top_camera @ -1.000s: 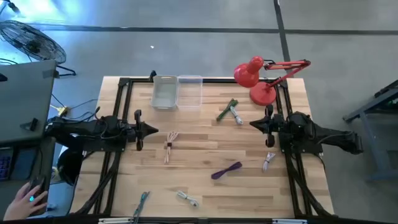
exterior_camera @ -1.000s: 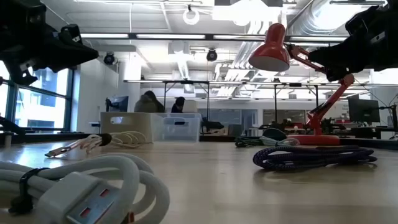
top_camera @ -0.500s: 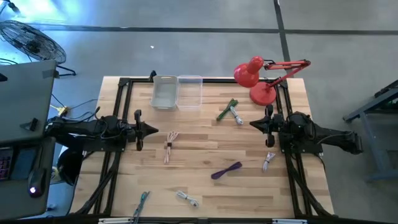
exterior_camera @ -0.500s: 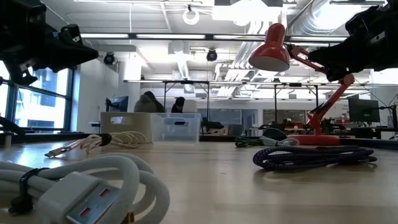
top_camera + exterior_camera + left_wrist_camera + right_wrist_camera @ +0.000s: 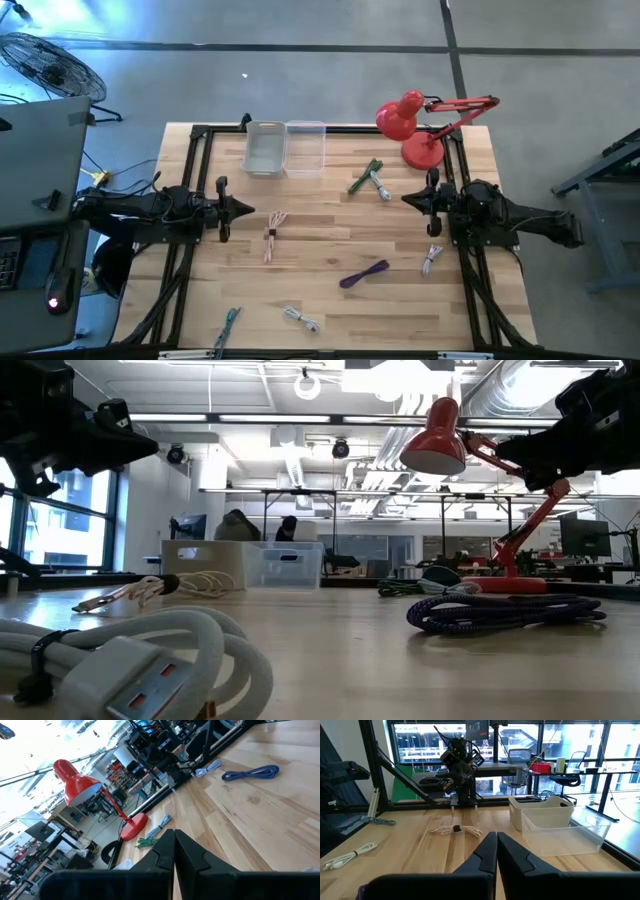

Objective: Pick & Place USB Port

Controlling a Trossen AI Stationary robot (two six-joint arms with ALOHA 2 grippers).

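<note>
Several coiled cables lie flat on the wooden table: a beige one (image 5: 273,225), a green one (image 5: 366,174) beside a pale one (image 5: 382,187), a purple one (image 5: 364,273), a white one (image 5: 432,258), a teal one (image 5: 228,324), and a white one (image 5: 300,319) whose USB plug (image 5: 135,682) fills the near low view. My left gripper (image 5: 246,208) hovers shut over the table's left side, just left of the beige cable (image 5: 456,829). My right gripper (image 5: 407,199) hovers shut over the right side, beyond the white cable. Neither gripper touches anything.
Two open bins, one grey (image 5: 265,148) and one clear (image 5: 305,147), stand at the table's far edge. A red desk lamp (image 5: 412,125) stands at the far right corner. Black frame rails (image 5: 192,170) run along both sides. Mostly bare wood lies between the two grippers.
Both arms have kept still and no cable has moved. A person's hand that showed off the table's near left corner has drawn out of view.
</note>
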